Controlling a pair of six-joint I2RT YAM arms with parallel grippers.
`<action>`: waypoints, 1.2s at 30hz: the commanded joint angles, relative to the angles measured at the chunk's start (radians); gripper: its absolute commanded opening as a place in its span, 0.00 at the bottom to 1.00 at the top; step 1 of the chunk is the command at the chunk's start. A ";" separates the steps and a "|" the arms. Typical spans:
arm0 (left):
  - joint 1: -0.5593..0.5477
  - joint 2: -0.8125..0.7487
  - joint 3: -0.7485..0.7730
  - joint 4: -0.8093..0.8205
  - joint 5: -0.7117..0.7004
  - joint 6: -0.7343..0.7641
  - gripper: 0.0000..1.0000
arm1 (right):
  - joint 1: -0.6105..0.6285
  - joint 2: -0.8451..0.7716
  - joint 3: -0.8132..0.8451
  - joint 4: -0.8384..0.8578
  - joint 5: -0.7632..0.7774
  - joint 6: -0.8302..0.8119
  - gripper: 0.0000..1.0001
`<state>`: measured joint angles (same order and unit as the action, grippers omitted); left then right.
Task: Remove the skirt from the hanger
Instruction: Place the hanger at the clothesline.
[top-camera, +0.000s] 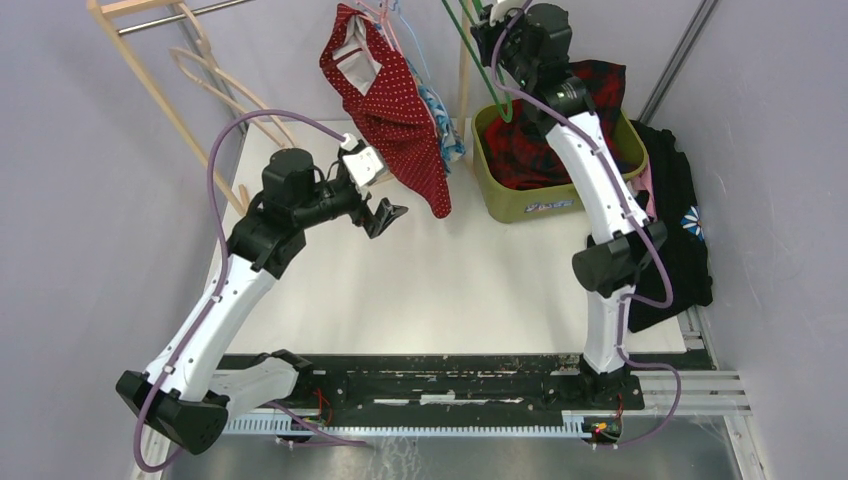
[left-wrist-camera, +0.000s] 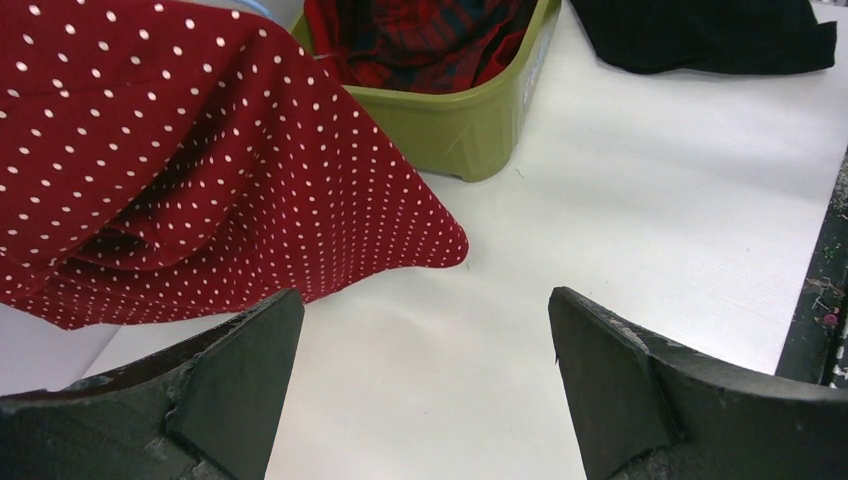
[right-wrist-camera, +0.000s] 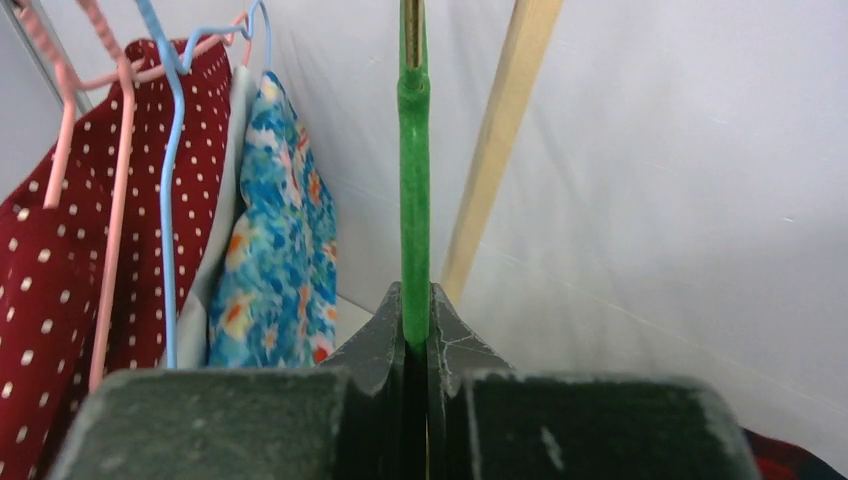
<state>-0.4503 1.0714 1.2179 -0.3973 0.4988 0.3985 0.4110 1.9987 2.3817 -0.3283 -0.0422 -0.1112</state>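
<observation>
Right hand (right-wrist-camera: 417, 305), above the far-left corner of the bin (top-camera: 520, 205): jaws pinched thin on the green hanger (right-wrist-camera: 414, 200), which I hold upright by its wire. From above, the green hanger runs down from that hand toward the bin's rim, and I see no cloth on it.

Left hand (left-wrist-camera: 425, 300), left of the bin and over the table (top-camera: 450, 290): jaws spread wide and holding nothing. It sits just beside the lower hem of a red dotted garment (top-camera: 400, 130), not touching it as far as I can tell.

Skirt (top-camera: 520, 150): I take it to be the red plaid cloth lying inside the bin, part of it draped over the bin's far rim. I cannot confirm the garment type from these views.

Dotted garment: left of the bin, hung on a pink hanger (right-wrist-camera: 117, 200), with a floral piece (right-wrist-camera: 270, 250) between it and the bin.

Progress, as I judge it: the removal looks done, since the green hanger appears bare and the plaid cloth lies in the bin. What is left is to put the green hanger away and let go. If the dotted garment is the one meant, nothing is off yet, and my left hand is placed to take its hem.
</observation>
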 joint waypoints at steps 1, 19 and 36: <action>-0.001 0.012 0.051 -0.008 -0.024 0.030 0.99 | -0.005 0.111 0.149 0.113 -0.084 0.134 0.01; 0.003 0.108 0.071 0.021 -0.252 -0.114 0.81 | -0.010 0.239 0.222 0.201 -0.086 0.199 0.01; 0.214 0.520 0.254 0.182 -0.454 -0.463 0.03 | -0.065 0.247 0.158 0.260 -0.169 0.280 0.01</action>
<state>-0.2466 1.5188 1.3636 -0.3149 0.1646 0.0254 0.3573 2.2753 2.5240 -0.1795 -0.1879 0.1120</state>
